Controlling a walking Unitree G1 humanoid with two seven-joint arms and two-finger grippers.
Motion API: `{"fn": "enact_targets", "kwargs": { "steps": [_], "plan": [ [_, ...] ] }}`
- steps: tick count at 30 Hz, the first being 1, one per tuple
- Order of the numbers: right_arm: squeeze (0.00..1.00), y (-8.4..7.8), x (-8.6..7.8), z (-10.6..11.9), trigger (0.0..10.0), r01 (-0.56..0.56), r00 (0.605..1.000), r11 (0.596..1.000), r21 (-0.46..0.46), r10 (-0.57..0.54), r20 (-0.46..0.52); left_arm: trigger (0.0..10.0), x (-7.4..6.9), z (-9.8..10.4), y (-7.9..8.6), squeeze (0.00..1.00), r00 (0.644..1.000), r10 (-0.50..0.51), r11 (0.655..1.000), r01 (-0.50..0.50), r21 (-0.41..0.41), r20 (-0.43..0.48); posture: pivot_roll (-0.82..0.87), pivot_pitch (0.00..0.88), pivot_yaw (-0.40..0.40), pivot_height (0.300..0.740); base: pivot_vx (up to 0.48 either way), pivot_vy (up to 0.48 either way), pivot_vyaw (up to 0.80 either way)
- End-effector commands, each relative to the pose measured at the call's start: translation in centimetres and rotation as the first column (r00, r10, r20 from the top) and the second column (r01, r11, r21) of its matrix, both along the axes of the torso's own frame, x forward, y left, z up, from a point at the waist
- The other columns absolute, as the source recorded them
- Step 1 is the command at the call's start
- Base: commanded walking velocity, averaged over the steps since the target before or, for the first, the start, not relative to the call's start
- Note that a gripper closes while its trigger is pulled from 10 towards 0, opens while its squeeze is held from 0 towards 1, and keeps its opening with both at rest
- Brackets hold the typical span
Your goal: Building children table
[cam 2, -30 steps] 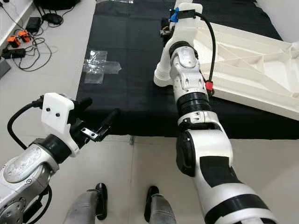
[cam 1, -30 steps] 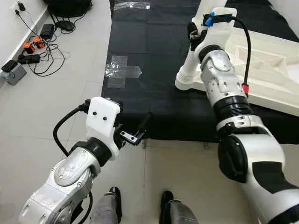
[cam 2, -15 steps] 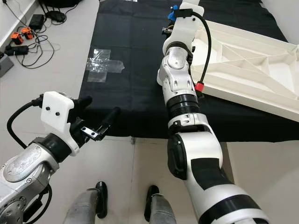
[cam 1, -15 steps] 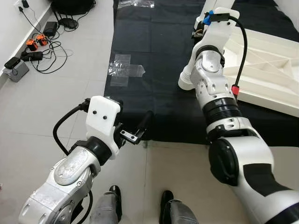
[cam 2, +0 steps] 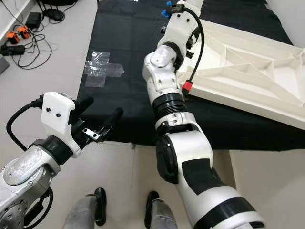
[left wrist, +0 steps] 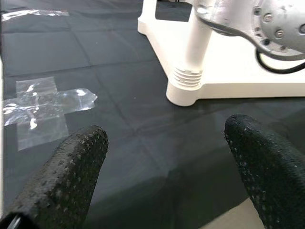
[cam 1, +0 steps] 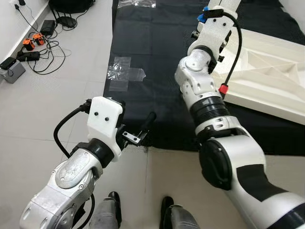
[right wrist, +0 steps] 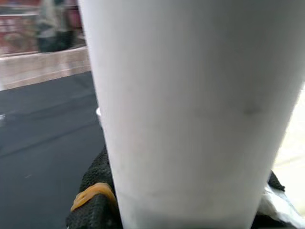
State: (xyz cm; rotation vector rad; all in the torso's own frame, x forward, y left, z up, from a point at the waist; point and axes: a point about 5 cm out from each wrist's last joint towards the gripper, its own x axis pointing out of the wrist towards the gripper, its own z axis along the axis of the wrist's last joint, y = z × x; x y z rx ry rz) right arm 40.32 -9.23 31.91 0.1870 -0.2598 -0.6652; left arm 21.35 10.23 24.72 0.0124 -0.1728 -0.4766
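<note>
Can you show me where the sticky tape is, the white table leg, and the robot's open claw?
clear tape (left wrist: 43,106), left wrist view, on the middle of the taped cross.
table leg (left wrist: 198,50), left wrist view, on its upright shaft.
left gripper (left wrist: 167,167), left wrist view, midway between its two open black fingertips.

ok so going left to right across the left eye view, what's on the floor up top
orange plugs and cables → clear tape cross on the black mat → right end effector at the table leg → white tabletop

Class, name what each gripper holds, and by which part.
The right gripper grips the white plastic table leg around its round shaft. The left gripper is open, holding nothing.
</note>
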Motion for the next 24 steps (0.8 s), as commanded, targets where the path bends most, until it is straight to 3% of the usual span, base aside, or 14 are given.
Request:
{"fn": "enact_targets", "kwargs": {
  "steps": [1,10,24],
  "plan": [
    [0.0,-0.7,0.2,-5.4,10.0,0.059,0.976,0.994,0.095,-0.038,-0.212,10.0,0.0,-0.2,-0.2,0.0,1.0,-0.005,1.0,0.005,0.0,-0.01,0.12,0.322,-0.086,0.74,0.0,0.0,0.0],
    [0.0,0.3,-0.9,-5.2,10.0,0.267,0.948,0.946,0.182,-0.225,-0.224,10.0,0.0,0.1,-0.4,0.0,1.0,0.0,1.0,0.0,0.0,0.001,0.18,0.33,-0.091,0.74,0.0,0.0,0.0],
    [0.0,1.7,-1.1,-3.9,10.0,0.263,0.954,0.945,0.196,-0.225,-0.198,10.0,-0.2,0.2,-0.5,0.0,1.0,-0.01,1.0,0.01,-0.009,-0.003,0.17,0.322,-0.101,0.74,0.0,0.0,0.0]
  ]
}}
